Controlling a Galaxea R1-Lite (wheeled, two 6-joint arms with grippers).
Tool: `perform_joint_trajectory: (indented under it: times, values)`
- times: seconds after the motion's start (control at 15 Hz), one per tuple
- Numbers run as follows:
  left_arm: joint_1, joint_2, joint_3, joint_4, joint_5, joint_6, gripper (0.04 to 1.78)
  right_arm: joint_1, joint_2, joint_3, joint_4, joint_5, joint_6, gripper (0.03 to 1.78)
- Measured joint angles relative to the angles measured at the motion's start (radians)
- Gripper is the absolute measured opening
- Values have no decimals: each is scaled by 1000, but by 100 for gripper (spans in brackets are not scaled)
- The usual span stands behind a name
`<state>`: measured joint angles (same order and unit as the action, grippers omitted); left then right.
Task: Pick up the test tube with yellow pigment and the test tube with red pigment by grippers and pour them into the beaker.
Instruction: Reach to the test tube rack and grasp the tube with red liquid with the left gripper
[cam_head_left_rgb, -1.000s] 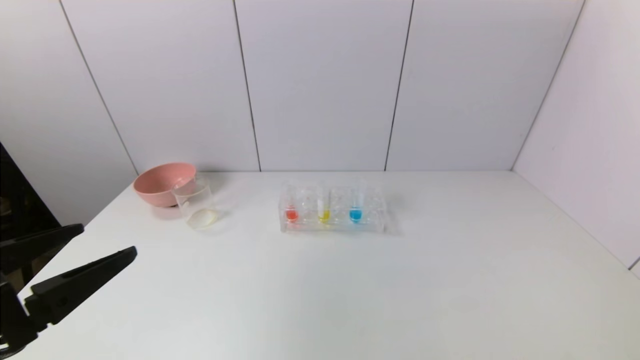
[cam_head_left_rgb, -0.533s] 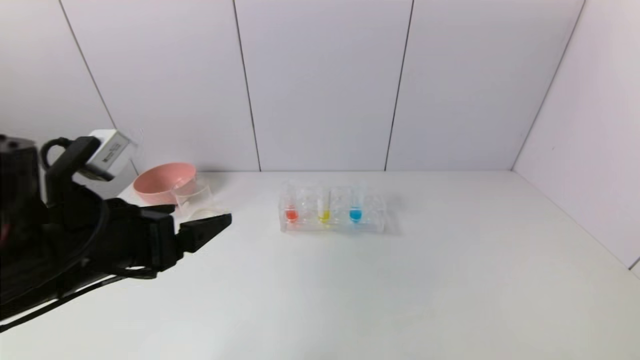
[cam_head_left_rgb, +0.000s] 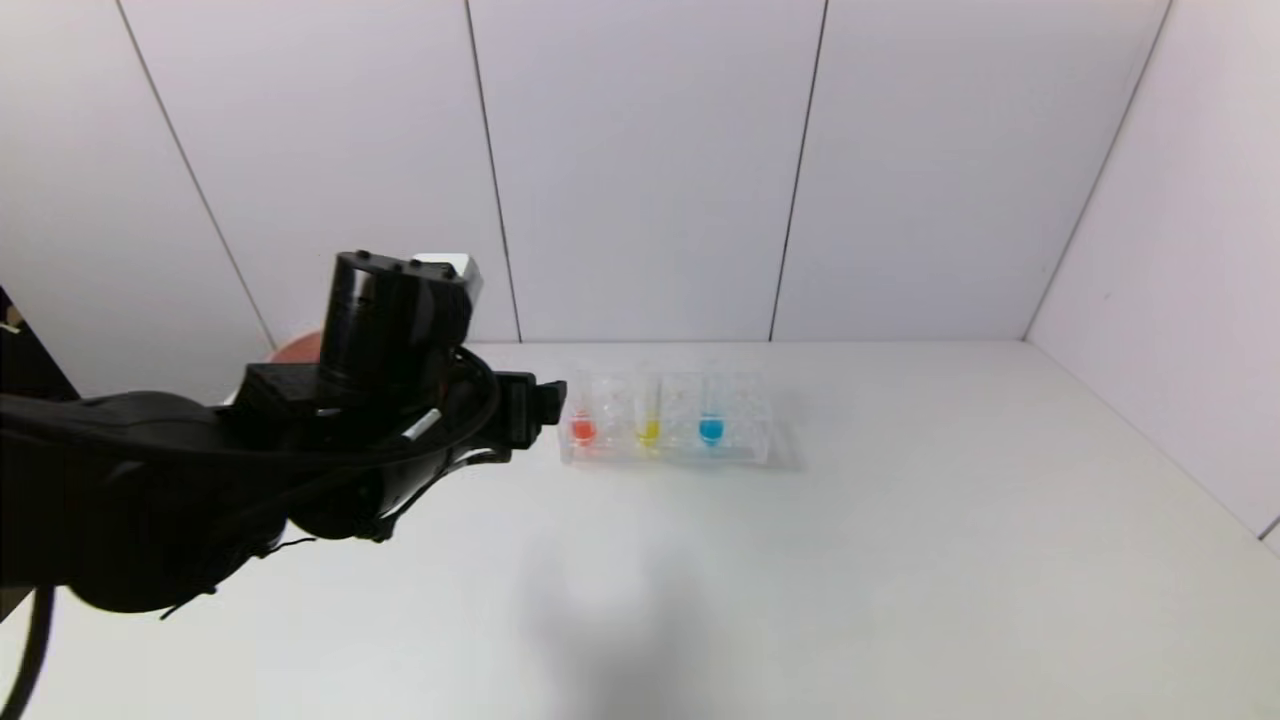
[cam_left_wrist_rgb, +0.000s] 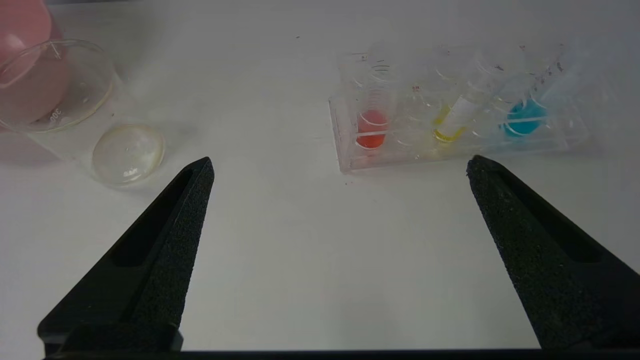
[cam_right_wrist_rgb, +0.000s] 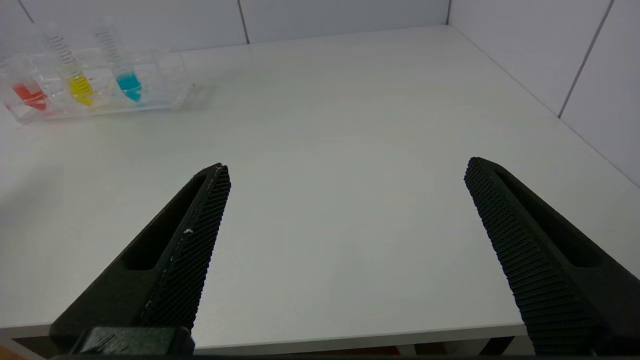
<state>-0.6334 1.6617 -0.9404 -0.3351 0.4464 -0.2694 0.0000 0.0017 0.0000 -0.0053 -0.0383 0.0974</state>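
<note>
The test tube with red pigment (cam_head_left_rgb: 582, 430) and the test tube with yellow pigment (cam_head_left_rgb: 648, 432) stand in a clear rack (cam_head_left_rgb: 745, 440), red at the rack's left end. My left gripper (cam_head_left_rgb: 540, 405) hovers just left of the rack. In the left wrist view it (cam_left_wrist_rgb: 340, 162) is open and empty, with the red tube (cam_left_wrist_rgb: 372, 127) and yellow tube (cam_left_wrist_rgb: 450, 122) a short way ahead and the beaker (cam_left_wrist_rgb: 55, 90) off to one side. In the head view my left arm hides the beaker. My right gripper (cam_right_wrist_rgb: 347, 165) hangs open and empty over the table's front edge.
A blue-liquid tube (cam_head_left_rgb: 711, 430) stands at the rack's right end. A pink bowl (cam_left_wrist_rgb: 22, 30) sits directly behind the beaker; only a sliver of the bowl (cam_head_left_rgb: 295, 350) shows past my arm. White table (cam_head_left_rgb: 900, 550), walls at back and right.
My left arm has swung from the lower left corner forward and rightward to the rack's left end, now covering the beaker and most of the bowl. The tubes have not moved.
</note>
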Motion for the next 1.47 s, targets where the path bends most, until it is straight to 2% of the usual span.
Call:
perform_joint_trajectory:
  times: [0.27, 0.87, 1.47]
  values:
    - [-17, 156, -60, -128, 100, 3, 176, 0, 0, 0, 0, 0, 0, 171]
    - [-20, 360, -103, -307, 111, 7, 176, 0, 0, 0, 0, 0, 0, 171]
    - [-18, 435, -159, -334, 140, 19, 176, 0, 0, 0, 0, 0, 0, 171]
